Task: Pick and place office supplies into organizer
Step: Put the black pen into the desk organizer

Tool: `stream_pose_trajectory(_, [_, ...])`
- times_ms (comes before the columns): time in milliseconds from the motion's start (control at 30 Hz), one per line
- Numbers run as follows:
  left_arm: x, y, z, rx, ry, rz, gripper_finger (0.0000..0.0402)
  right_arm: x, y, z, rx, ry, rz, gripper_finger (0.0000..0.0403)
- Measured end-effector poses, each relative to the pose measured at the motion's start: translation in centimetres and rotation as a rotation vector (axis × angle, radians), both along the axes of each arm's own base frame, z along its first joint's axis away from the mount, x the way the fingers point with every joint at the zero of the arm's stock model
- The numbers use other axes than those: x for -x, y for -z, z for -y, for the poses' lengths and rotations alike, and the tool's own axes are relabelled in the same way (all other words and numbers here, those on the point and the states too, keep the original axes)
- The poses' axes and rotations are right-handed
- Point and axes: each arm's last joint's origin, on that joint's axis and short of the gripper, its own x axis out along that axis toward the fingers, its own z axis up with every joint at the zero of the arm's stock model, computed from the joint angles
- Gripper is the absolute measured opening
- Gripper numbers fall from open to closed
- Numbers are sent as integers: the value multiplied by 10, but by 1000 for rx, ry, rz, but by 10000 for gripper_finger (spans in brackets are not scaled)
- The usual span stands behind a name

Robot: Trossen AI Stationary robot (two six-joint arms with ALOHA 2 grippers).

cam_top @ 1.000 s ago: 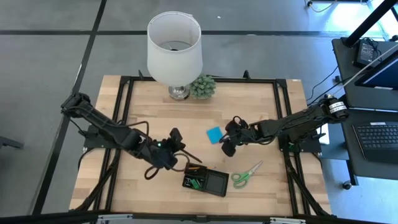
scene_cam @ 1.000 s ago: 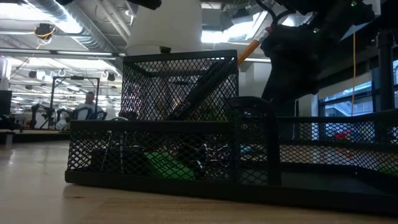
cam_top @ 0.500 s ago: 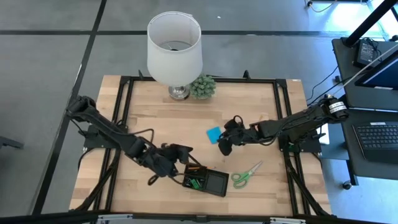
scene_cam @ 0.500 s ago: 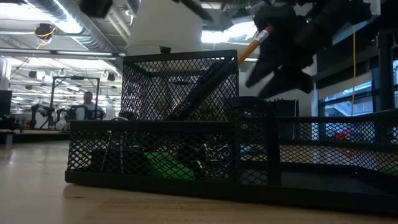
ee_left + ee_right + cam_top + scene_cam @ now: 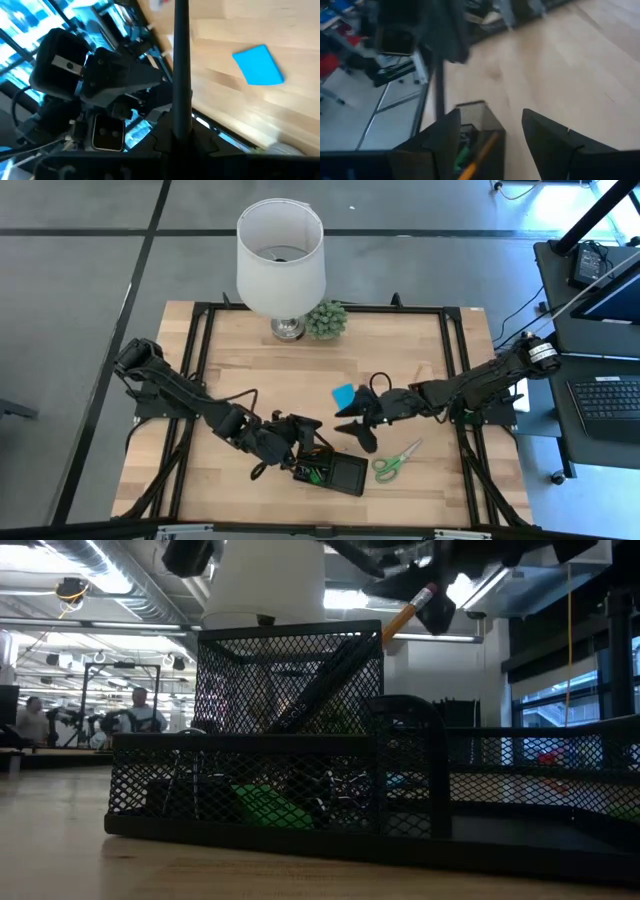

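Observation:
The organizer (image 5: 335, 471) is a black mesh tray, with a tall compartment (image 5: 290, 680) that holds an orange pencil (image 5: 408, 612) leaning on its rim. A green piece (image 5: 265, 808) and clips lie in its low section. My left gripper (image 5: 303, 434) is shut on a black pen (image 5: 180, 65) just left of the organizer. My right gripper (image 5: 357, 427) is open and hovers just beyond the organizer's far right side; its wrist view looks down on the tall compartment (image 5: 472, 120). The blue pad (image 5: 345, 395) and green-handled scissors (image 5: 396, 460) lie flat on the table. My left gripper pinches the black pen between its two fingers (image 5: 165, 142) at one end (image 5: 178, 125). The long remainder runs straight out from the fingers, along them. The pen is lifted clear of the table, and its free end (image 5: 439, 107) stands beside the tall compartment's rim.
A white lamp (image 5: 281, 255) and a small green plant (image 5: 326, 319) stand at the table's far edge. Bare wood lies left of the organizer (image 5: 200, 480). People and other arms show in the room beyond the table (image 5: 140, 710).
My left gripper has carried the pen toward the right and the near edge, up to the organizer. My right gripper has moved from beside the blue pad toward the near edge and the organizer, turning as it went.

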Motion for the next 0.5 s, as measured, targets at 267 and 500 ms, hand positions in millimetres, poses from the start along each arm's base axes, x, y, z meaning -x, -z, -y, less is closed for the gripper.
stream_pose_trajectory(267, [-7, -1, -10, 8, 19, -7, 16, 0, -10, -11, -17, -36, 104, 213])
stream_pose_trajectory(500, [-11, -6, -12, -13, 33, 34, 16, -5, -2, -17, -12, -50, 94, 213])
